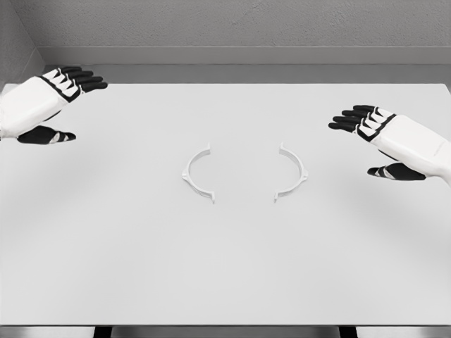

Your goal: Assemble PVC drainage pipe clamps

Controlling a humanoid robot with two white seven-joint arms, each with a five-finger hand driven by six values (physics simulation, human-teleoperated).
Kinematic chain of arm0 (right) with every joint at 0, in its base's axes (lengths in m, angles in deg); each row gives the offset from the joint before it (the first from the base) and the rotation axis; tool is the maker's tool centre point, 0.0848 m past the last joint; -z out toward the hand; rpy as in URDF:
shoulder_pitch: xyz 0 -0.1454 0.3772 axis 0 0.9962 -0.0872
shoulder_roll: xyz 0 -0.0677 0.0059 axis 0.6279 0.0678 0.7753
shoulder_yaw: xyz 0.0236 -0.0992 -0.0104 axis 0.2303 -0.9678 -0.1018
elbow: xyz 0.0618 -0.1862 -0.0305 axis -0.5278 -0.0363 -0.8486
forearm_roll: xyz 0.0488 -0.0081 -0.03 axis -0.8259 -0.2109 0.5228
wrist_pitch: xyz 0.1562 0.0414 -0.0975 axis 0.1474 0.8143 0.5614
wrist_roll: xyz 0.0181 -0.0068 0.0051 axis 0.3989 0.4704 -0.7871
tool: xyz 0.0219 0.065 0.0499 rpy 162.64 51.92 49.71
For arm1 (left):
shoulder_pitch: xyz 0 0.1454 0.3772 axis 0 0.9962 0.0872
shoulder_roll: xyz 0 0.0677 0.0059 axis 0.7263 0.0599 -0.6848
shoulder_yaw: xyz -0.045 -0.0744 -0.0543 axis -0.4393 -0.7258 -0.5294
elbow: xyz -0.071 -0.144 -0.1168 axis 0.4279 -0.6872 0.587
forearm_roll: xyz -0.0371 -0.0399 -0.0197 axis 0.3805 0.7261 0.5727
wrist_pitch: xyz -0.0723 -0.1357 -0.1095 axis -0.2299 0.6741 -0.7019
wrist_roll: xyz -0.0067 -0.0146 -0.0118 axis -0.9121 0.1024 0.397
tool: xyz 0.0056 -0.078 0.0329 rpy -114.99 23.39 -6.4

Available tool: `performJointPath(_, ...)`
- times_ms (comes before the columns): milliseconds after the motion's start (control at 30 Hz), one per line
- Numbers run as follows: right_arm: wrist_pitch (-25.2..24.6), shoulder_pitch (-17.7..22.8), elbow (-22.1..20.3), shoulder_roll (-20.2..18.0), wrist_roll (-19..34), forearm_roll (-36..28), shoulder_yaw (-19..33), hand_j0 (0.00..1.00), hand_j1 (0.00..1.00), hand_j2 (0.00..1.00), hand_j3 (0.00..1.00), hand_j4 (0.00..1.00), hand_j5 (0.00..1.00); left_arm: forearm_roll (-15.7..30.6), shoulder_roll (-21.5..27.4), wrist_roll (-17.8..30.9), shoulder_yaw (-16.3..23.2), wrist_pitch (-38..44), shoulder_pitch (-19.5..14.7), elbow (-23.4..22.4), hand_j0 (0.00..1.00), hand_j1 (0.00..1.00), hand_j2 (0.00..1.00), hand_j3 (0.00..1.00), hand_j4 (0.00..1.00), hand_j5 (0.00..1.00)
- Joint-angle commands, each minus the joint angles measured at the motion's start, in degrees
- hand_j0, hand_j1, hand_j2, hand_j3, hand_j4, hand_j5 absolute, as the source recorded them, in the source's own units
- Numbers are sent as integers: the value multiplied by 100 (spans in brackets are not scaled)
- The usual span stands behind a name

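Two clamp halves lie untouched mid-table

On the plain white table (225,267), the left white half-ring pipe clamp piece (197,173) and its mirrored right white half-ring piece (292,172) face each other (open sides inward), apart. The left hand (44,105) and right hand (384,141) hover well outside them, fingers spread, holding nothing

Bare table (225,267) between left hand (49,98) and right hand (384,137), interrupted only by two clamp halves (199,173) midway.
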Motion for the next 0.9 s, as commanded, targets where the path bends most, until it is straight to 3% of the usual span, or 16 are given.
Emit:
performJointPath(0,-11,9,17,12,-3,-41,13,100,100,100,100,100,100,-67,-84,34,47,-13,0,17,100,100,100,100,100,100)
performJointPath(167,-11,-44,306,20,-3,151,-83,100,100,100,100,100,100,-32,-119,34,38,-13,9,17,100,100,100,100,100,100)
performJointPath(200,-11,-280,315,47,-3,449,-189,100,100,100,100,100,100,-41,-154,34,56,-13,9,17,100,100,100,100,100,100)
performJointPath(300,-11,-1265,1027,468,-12,1215,-998,100,100,100,100,100,100,-58,-251,34,74,-13,18,8,100,100,100,100,100,100)
performJointPath(433,-11,-1520,1519,864,-21,1839,-1138,100,100,100,100,100,100,-76,-524,34,82,-13,193,-27,100,100,100,100,100,100)
performJointPath(600,-11,-1573,1959,1409,-100,1769,-1200,100,100,100,100,100,100,-76,-594,34,118,-13,193,-27,100,100,100,100,100,100)
performJointPath(867,-11,-1424,2126,2077,-109,1769,-954,100,100,100,100,100,100,-217,-1016,34,293,-13,193,-264,100,100,100,100,100,100)
